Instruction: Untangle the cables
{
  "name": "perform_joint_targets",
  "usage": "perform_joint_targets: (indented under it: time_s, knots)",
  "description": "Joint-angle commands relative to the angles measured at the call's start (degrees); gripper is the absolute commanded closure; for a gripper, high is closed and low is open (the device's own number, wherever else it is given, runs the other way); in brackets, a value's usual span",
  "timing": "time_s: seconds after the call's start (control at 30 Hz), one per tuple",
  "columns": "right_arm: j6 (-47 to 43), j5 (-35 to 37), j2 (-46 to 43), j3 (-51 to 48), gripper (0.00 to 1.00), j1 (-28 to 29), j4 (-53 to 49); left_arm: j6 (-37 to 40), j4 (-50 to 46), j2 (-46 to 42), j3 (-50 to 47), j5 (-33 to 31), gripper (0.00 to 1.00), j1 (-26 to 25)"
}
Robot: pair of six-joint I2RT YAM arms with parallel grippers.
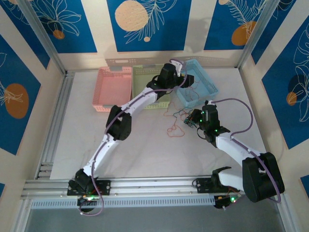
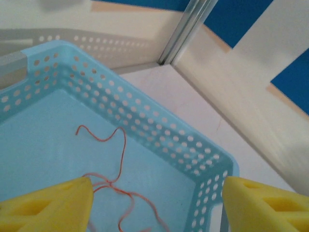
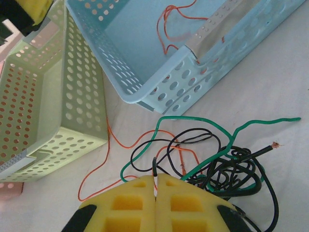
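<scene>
- The right gripper has its pads pressed together. A black cable runs into the seam between them, so it looks pinched there.
- Just beyond, at 2 o'clock from the pads, the tangle of black and green loops lies on the table.
- The green cable arches out of the tangle, its free end pointing to 3 o'clock.
- A second orange cable trails toward 9 o'clock, beside the green basket.
- Farthest, the left gripper hangs with its jaws apart and empty over the blue basket.
- An orange cable lies loose on that basket's floor, its long axis running from 11 to 5 o'clock.
- By my reading one strand is sorted. The next move calls for the left arm to take a free end while the right anchors the knot.
</scene>
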Motion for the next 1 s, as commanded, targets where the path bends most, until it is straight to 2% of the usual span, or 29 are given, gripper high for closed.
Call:
perform_joint_targets:
  time_s: [0.0,0.13,0.3,0.43,0.53,0.67,0.73,0.87,0.97]
  knots:
    - [0.0,-2.5,1.0,1.2,1.00,-0.3,2.2,5.0,5.6,-17.2,-13.7,-1.8,0.25,-0.2]
    - [-2.3,-8.7,2.9,1.7,1.00,0.4,6.1,5.9,18.5,-37.4,-43.5,-3.7,0.24,0.2]
    - [-8.4,-15.1,6.1,4.8,1.00,5.4,9.0,7.7,21.4,-59.5,-73.9,-4.6,0.24,0.2]
    - [-14.1,-25.3,11.1,9.3,1.00,10.1,9.5,9.3,22.4,-74.4,-93.3,-7.5,0.23,0.2]
    - [-19.0,-29.5,14.4,13.4,1.00,14.5,7.0,12.0,18.3,-80.9,-100.5,-6.9,0.22,0.3]
    - [-22.9,-31.2,16.4,16.0,1.00,18.4,5.0,13.4,17.7,-84.5,-105.6,-6.3,0.21,0.5]
    - [-23.1,-34.2,17.9,17.2,1.00,18.5,4.2,14.2,19.4,-84.9,-106.4,-6.0,0.21,0.6]
    - [-23.5,-35.4,19.7,18.9,1.00,18.7,2.3,15.2,21.6,-82.7,-106.7,-6.9,0.21,1.4]
    - [-23.5,-35.5,20.2,19.5,1.00,18.7,1.7,11.8,27.5,-79.8,-108.1,-4.3,0.22,4.9]
